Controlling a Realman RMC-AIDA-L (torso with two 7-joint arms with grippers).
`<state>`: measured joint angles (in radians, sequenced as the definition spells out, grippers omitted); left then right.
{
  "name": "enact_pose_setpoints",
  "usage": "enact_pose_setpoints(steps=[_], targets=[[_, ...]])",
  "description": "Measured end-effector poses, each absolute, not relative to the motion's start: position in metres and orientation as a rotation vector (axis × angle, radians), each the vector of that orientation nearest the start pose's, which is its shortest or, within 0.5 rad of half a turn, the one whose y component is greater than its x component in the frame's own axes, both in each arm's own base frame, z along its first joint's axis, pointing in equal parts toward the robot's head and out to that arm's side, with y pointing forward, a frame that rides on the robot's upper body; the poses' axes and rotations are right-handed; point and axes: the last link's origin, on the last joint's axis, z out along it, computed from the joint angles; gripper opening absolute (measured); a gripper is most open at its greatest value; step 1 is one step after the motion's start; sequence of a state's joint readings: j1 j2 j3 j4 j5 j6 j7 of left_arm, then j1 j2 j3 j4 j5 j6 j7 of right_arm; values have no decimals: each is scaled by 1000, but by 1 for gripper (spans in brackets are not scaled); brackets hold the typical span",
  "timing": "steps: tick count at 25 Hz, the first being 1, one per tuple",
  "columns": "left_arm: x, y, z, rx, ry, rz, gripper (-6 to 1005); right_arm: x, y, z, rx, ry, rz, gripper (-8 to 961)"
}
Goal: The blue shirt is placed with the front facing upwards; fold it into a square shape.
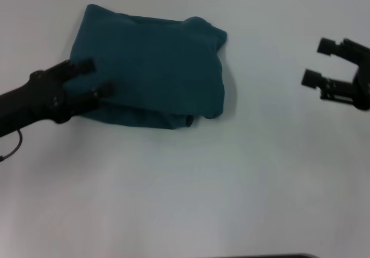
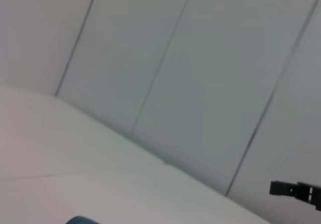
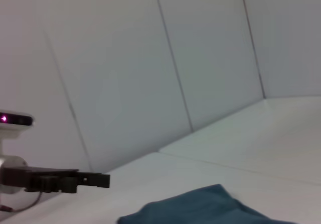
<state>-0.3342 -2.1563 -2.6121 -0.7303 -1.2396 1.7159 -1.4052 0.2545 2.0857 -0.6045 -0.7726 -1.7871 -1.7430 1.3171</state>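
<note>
A plain white bench (image 1: 191, 200) filled the head view, smooth and matte, and pale panelled walls (image 3: 125, 73) with thin dark seams rose in the wrist views. The blue shirt (image 1: 153, 67) lay toward the bench's far left part, soft teal cotton folded into a rough, rumpled square with layered edges along its near side. The left gripper (image 1: 95, 77) rested at the shirt's left edge, jaws spread over the fabric. The right gripper (image 1: 319, 62) hovered well apart near the right edge, jaws released and holding nothing
</note>
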Motion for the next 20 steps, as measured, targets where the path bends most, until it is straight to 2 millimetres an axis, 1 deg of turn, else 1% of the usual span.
enact_pose_setpoints(steps=[1, 3, 5, 8, 10, 14, 16, 20], targets=[[-291, 267, 15, -2494, -809, -1025, 863, 307, 252, 47, -2467, 623, 975, 939], [-296, 258, 21, -2507, -804, -1047, 862, 307, 244, 46, -2460, 589, 1033, 939], [-299, 248, 26, -2542, -805, -1085, 857, 304, 242, 45, -2461, 567, 1068, 940], [-302, 237, 28, -2599, -824, -1110, 841, 301, 246, 39, -2496, 566, 1065, 940], [-304, 232, 25, -2627, -829, -1109, 835, 299, 249, 34, -2520, 572, 1059, 940], [-305, 225, 10, -2667, -816, -1083, 833, 296, 250, 24, -2574, 586, 1054, 940], [-304, 224, 3, -2686, -813, -1062, 832, 294, 248, 16, -2634, 597, 1031, 940], [-306, 221, -1, -2704, -812, -1038, 829, 289, 244, -2, -2756, 628, 1009, 940]])
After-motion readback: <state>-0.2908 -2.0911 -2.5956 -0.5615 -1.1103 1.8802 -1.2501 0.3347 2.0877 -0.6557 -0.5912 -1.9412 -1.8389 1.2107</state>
